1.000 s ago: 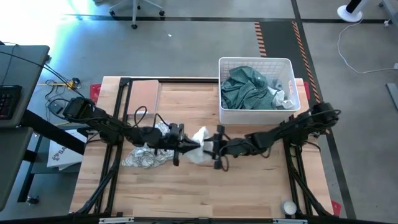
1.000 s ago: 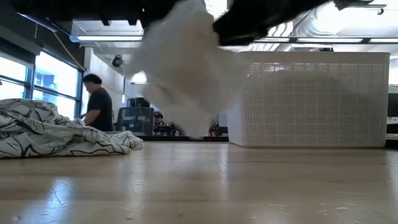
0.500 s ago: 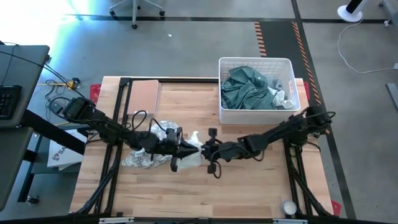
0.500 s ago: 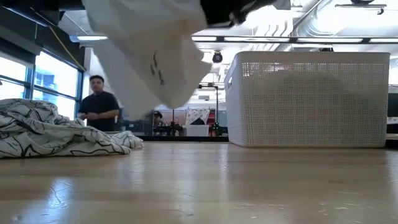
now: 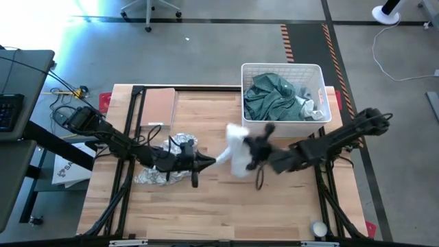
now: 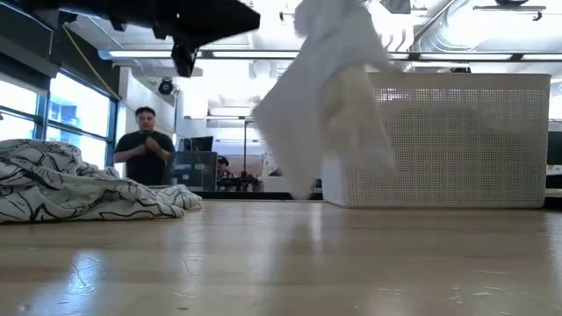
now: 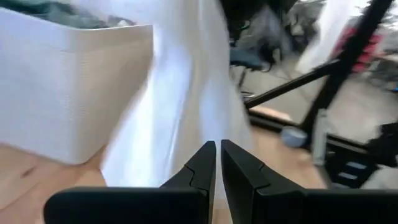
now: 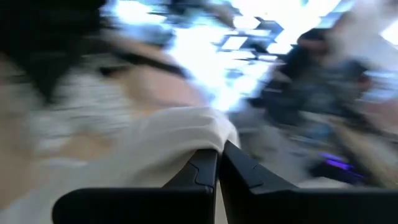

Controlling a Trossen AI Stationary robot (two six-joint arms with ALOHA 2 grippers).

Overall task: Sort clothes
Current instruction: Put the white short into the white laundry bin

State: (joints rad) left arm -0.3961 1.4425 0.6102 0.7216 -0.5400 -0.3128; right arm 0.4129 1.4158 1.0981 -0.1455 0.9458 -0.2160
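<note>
A white garment (image 5: pixel 236 147) hangs in the air at the table's middle, just left of the white slatted basket (image 5: pixel 282 68). My right gripper (image 5: pixel 248 149) is shut on it. In the low view the garment (image 6: pixel 325 114) dangles in front of the basket (image 6: pixel 457 140). My left gripper (image 5: pixel 212 162) stands a little to the garment's left, shut, with nothing between its fingers (image 7: pixel 205 165). A white garment with a black pattern (image 5: pixel 161 171) lies crumpled on the table under the left arm. A dark green garment (image 5: pixel 274 99) fills the basket. My right gripper pinches a fold at the white garment's top (image 8: pixel 208 134) between its two fingers, coming about level from the table's right side. The garment hangs slack below the fingers. Its lower end (image 6: pixel 303 189) is close to the tabletop; whether it touches, I cannot tell.
The basket stands at the table's far right. A brown board (image 5: pixel 158 106) lies at the far left, and a small white round thing (image 5: pixel 319 228) sits at the near right corner. A person (image 6: pixel 145 149) stands in the room beyond the table. Bare wood spans the near half.
My right gripper has reached the white garment at my left gripper's tip, taken hold of it and drawn back toward the table's right edge and the basket. The garment has come away from my left gripper and swung right, hanging. My left gripper has stayed in place.
</note>
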